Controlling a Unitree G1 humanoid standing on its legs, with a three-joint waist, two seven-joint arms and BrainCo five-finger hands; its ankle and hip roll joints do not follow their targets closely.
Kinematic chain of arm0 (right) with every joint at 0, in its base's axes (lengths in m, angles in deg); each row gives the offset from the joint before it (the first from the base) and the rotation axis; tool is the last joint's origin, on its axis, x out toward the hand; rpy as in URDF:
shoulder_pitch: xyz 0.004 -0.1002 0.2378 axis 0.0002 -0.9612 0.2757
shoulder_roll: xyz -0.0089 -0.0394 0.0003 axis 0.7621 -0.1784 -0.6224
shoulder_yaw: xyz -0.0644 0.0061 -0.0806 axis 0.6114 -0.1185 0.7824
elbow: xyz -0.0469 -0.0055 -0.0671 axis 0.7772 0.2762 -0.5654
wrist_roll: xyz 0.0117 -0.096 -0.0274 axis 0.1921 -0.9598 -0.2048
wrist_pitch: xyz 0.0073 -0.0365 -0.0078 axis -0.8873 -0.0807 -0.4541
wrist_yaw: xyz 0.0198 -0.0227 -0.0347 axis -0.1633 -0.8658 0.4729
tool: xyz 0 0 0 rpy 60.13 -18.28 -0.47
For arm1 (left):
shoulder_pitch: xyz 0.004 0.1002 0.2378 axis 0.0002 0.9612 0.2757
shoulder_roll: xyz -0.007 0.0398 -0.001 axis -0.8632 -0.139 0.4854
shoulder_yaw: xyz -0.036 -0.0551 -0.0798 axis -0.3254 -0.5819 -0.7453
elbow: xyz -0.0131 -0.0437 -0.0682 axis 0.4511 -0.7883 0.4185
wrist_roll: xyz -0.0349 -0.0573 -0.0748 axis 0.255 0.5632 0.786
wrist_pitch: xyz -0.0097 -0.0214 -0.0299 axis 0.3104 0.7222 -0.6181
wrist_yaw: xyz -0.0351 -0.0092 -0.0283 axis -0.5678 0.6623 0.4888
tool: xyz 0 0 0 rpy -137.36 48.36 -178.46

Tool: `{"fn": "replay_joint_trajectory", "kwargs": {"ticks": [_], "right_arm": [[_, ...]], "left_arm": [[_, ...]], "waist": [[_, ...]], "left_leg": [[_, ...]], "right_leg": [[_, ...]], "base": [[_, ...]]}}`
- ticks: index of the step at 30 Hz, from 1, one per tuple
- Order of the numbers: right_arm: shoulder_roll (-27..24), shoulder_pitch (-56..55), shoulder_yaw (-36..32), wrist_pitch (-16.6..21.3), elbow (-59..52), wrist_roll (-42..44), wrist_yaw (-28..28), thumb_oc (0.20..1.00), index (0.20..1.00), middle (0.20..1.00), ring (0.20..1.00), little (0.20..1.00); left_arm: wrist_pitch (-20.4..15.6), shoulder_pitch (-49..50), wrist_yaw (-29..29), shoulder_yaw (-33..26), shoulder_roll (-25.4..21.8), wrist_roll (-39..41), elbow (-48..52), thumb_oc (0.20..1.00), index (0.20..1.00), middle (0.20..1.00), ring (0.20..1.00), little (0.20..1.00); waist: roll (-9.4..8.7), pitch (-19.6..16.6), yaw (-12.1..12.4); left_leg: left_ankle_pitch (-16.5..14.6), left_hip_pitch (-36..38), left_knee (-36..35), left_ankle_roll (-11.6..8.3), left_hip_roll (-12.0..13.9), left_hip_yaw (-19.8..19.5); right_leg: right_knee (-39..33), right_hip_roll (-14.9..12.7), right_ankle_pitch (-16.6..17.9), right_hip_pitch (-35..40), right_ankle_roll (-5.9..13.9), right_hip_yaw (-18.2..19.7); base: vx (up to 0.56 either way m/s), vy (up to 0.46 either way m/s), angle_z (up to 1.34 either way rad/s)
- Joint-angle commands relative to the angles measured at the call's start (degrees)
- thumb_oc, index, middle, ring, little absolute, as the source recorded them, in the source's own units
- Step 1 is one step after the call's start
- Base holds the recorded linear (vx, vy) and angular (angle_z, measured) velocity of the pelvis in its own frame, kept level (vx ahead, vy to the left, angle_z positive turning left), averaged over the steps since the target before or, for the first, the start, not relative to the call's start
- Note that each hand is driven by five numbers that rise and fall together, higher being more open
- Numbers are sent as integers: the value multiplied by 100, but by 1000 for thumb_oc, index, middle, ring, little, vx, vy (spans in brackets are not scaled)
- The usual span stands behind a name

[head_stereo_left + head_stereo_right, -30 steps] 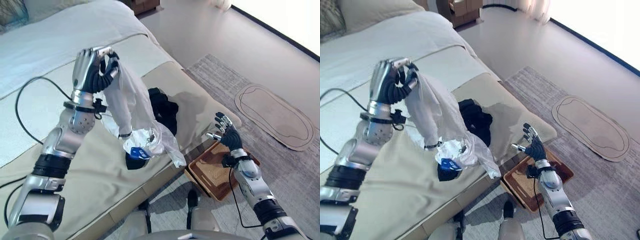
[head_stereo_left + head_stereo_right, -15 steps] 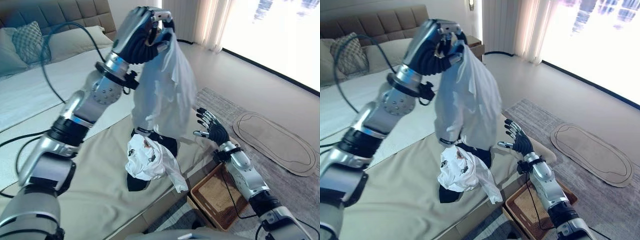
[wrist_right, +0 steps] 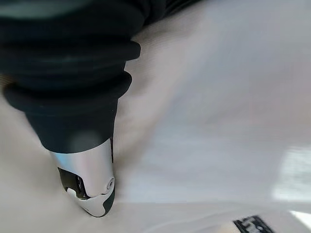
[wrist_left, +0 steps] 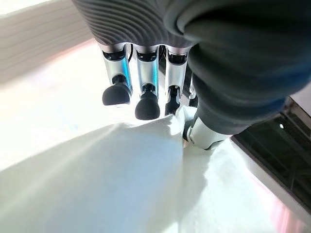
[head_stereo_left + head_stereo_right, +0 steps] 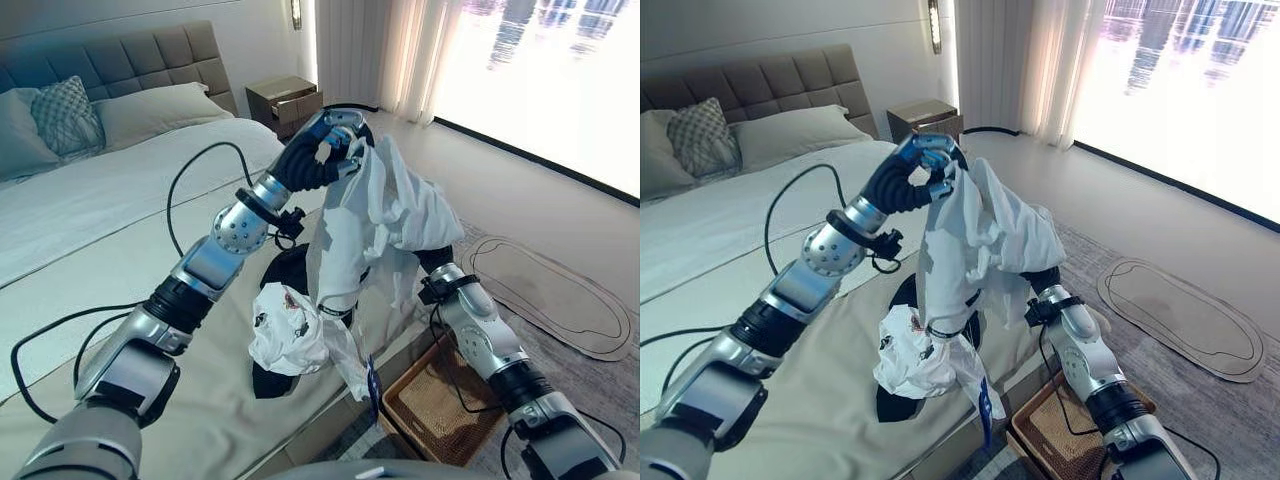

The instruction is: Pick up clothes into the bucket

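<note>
White shirt (image 5: 375, 215) hung pinched in the left hand (image 5: 322, 155); right hand (image 3: 82, 160), seen from its wrist, lay against cloth, fingers hidden.

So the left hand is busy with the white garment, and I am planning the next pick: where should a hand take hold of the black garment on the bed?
Probably the raised bunched part of the black garment, coming straight down from above. It lies crumpled on the bed partly under the printed white garment, half hidden behind the white garment hanging from the left hand, so a side approach looks blocked.
</note>
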Motion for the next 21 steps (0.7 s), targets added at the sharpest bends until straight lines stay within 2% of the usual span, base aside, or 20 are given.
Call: {"fn": "replay_joint_trajectory", "kwargs": {"ticks": [1,6,13,17,18,19,21], "right_arm": [[337,309,-383,369,-499,1011,105,1000,1000,1000,1000,1000],[281,231,-427,294,-677,1265,248,1000,1000,1000,1000,1000],[213,266,-319,249,-620,1040,309,1000,1000,1000,1000,1000],[295,419,-129,171,-402,1080,540,1000,1000,1000,1000,1000],[355,530,-56,172,-212,1117,601,291,291,291,291,291],[458,553,-42,173,-91,1259,645,200,200,200,200,200],[549,569,-46,200,47,1363,652,200,200,200,200,200]], "left_arm": [[-213,-102,-3,-402,-80,230,-261,200,200,200,200,200],[-197,45,9,-499,-110,107,-250,200,200,200,200,200],[-245,140,-2,-633,48,99,-209,200,200,200,200,200],[-296,187,106,-680,168,288,-107,200,200,200,200,200],[-331,212,146,-699,238,387,-75,200,200,200,200,200],[-344,238,168,-704,285,439,-58,200,200,200,200,200],[-343,272,182,-712,309,479,-49,200,200,200,200,200]], "waist": [[-285,-222,23],[-309,-227,25],[-337,-253,45],[-345,-258,79],[-346,-259,100],[-347,-262,109],[-345,-266,118]], "left_leg": [[-141,-92,171,-42,75,56],[-134,-87,156,-48,84,57],[-139,-96,173,-49,86,51],[-151,-103,187,-42,77,31],[-155,-107,195,-39,73,20],[-160,-109,201,-37,71,21],[-164,-113,209,-36,72,17]], "right_leg": [[375,-201,162,-342,227,59],[375,-196,159,-347,221,58],[353,-190,165,-339,225,51],[349,-200,159,-336,225,43],[346,-201,160,-329,222,43],[345,-202,157,-321,223,39],[343,-207,154,-315,221,28]], "base": [[0,0,0],[-2,-6,-6],[0,0,0],[0,0,0],[0,0,0],[0,0,0],[0,0,0]]}}
